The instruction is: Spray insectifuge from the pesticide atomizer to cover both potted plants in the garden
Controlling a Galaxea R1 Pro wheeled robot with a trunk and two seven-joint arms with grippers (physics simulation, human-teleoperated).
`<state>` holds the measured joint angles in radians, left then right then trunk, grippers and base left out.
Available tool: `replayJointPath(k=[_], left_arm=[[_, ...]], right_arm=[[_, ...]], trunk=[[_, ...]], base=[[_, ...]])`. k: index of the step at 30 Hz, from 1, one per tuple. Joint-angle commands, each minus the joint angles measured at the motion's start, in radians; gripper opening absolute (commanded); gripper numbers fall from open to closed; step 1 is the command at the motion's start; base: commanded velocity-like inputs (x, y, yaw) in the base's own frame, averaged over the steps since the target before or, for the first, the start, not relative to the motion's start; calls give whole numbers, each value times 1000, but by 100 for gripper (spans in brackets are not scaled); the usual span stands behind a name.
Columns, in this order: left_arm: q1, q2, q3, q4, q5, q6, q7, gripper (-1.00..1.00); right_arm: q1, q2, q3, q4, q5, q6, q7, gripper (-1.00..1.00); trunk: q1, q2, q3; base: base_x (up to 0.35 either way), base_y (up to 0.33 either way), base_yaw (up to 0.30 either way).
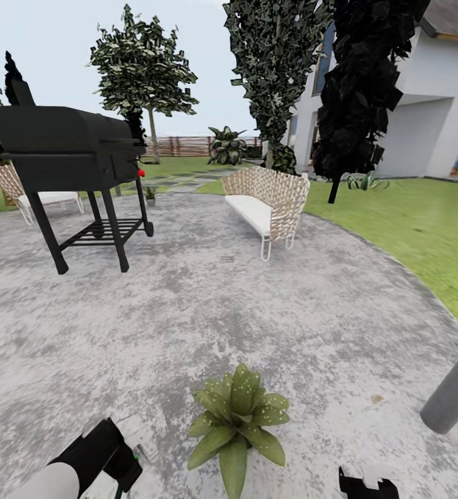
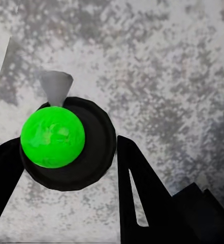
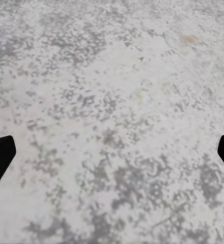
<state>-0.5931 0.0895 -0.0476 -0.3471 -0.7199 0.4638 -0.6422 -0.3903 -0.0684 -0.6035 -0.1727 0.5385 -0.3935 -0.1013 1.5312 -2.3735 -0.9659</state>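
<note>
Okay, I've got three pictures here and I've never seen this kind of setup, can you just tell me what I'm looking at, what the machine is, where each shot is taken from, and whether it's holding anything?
These are simulator renders from a wheeled robot with two arms, steered by a person. The big picture comes from its head camera, looking down over a round grey paved patio in a garden. Close in front stands a small potted plant with broad green leaves; a second potted plant sits far back beside a black barbecue grill. Two wicker benches and lawn lie beyond.

The other two pictures come from cameras on the wrists. The left gripper is closed around the pesticide atomizer, seen end on: a dark round body with a bright green cap and a grey nozzle. The right gripper is open and empty above bare paving.
</note>
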Motion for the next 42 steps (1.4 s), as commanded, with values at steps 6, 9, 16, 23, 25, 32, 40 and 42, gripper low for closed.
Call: replayJointPath(k=[6, 9, 16, 23, 25, 32, 40, 42], left_arm=[[3, -34, -31, 5, -4, 3, 0, -100], [3, -48, -32, 4, -4, 1, 1, -100], [3, -50, -31, -1, -7, 1, 5, -100], [3, -53, -31, 0, -4, 0, 19, -100], [3, -56, -31, 0, -4, 0, 24, -100], [3, -63, -32, 1, -4, 0, 26, -100], [3, -66, -32, 0, -4, 1, 27, -100], [3, -67, -32, 0, -5, 0, 27, -100]], right_arm=[[-1, 0, -6, 1, 11, -4, -5, 100], [-1, 0, -6, 1, 11, -4, -5, 100], [-1, -15, -6, 3, 11, -4, -5, 100], [-1, -14, -6, 4, 11, -4, -6, 100], [-1, -14, -5, 4, 11, -4, -6, 100], [-1, -14, -6, 4, 11, -4, -6, 100], [-1, -14, -6, 4, 11, -4, -5, 100], [-1, -14, -5, 4, 11, -4, -5, 100]], trunk=[[0, 0, -1], [0, 0, -1], [0, 0, -1], [0, 0, -1], [0, 0, -1], [0, 0, -1], [0, 0, -1], [0, 0, -1]], base=[[0, -92, 270], [0, -253, 133], [-86, -232, 7], [-23, -15, 53], [0, 0, 243], [0, -44, 274], [0, -261, 119], [0, -272, 2]])
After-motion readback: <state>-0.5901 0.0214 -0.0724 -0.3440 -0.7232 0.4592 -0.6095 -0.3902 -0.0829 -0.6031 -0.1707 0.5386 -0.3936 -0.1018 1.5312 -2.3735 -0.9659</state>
